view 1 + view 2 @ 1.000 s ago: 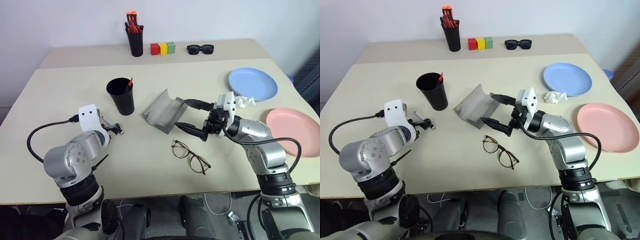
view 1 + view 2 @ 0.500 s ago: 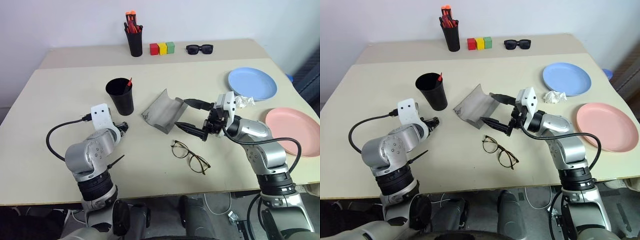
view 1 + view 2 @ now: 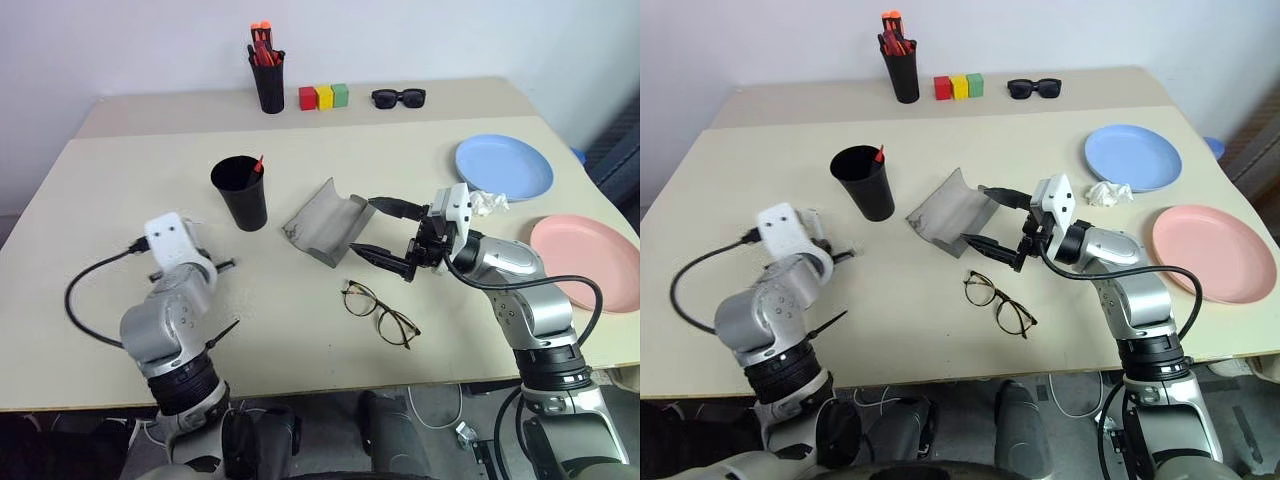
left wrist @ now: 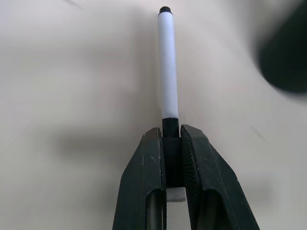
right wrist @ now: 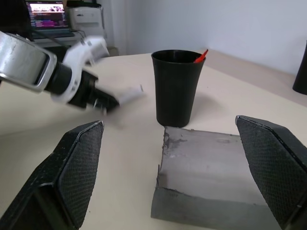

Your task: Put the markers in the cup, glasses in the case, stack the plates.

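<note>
Black left fingers (image 4: 172,143) clamp white marker (image 4: 168,62) | right fingers (image 3: 385,231) wide, empty

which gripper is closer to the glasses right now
Right. The right gripper hangs open just above and behind the glasses, by the grey case. The left gripper is well off to their left, shut on the white marker.

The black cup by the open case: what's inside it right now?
A red-tipped marker pokes above the rim of the cup. The cup's opaque wall hides the rest of the marker and the bottom.
</note>
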You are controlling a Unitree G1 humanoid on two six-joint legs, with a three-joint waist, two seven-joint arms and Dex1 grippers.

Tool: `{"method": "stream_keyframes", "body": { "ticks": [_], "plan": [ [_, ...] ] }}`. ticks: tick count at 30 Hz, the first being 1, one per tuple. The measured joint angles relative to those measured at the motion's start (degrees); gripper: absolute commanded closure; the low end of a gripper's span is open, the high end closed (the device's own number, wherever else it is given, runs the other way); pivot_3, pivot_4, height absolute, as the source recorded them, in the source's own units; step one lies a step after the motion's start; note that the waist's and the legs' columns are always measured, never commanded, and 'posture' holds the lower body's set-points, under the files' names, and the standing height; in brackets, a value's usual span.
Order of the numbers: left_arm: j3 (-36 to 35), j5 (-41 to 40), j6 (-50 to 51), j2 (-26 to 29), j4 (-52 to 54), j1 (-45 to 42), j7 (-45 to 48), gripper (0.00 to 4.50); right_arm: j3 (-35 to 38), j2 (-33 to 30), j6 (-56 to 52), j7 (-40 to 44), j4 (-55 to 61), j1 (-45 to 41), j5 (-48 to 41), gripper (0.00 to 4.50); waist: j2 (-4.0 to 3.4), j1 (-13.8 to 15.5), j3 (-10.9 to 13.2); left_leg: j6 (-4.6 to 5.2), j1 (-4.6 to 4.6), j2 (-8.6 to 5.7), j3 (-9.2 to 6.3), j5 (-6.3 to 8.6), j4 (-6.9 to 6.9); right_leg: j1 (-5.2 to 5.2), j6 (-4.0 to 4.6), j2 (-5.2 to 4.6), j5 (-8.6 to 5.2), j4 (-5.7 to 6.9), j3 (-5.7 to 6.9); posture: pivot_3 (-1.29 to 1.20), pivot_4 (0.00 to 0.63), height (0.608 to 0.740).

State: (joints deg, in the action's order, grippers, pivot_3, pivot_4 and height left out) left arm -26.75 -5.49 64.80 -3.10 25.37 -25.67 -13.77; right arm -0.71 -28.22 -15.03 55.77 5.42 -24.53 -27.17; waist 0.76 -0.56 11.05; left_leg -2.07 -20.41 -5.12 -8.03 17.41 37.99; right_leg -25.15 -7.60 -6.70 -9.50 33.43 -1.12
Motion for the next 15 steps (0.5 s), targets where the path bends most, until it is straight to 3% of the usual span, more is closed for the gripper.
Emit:
{"method": "stream_keyframes", "body": {
  "ticks": [7, 10, 15],
  "plan": [
    [0.4, -2.1, -23.5, 6.0, -2.5, -0.4, 6.8, 4.45, 0.0, 0.1, 0.7, 0.1, -0.3, -0.1, 0.0, 0.00, 0.00, 0.9, 0.0, 0.01, 0.00, -0.01, 0.02, 0.00, 0.02, 0.03, 0.02, -0.01, 0.02, -0.02, 0.00, 0.00, 0.150, 0.740],
    [4.5, -2.8, -29.8, 10.3, -6.8, -3.9, 12.5, 4.45, -0.1, 0.3, 1.0, 0.3, -1.0, -0.7, 0.1, 0.00, 0.00, 1.3, 0.0, 0.01, 0.00, -0.02, 0.03, 0.00, 0.06, 0.06, 0.04, -0.01, 0.03, -0.02, 0.01, 0.00, 0.150, 0.740],
    [10.3, -4.7, -36.5, 11.2, -16.5, -12.4, 18.5, 4.45, -0.7, 0.9, 1.8, 0.3, -1.9, -1.6, 0.7, 0.00, 0.01, 1.2, 0.0, 0.02, 0.02, -0.03, 0.03, 0.00, 0.09, 0.11, -0.01, -0.01, 0.06, -0.10, 0.01, 0.00, 0.150, 0.740]
  ]
}}
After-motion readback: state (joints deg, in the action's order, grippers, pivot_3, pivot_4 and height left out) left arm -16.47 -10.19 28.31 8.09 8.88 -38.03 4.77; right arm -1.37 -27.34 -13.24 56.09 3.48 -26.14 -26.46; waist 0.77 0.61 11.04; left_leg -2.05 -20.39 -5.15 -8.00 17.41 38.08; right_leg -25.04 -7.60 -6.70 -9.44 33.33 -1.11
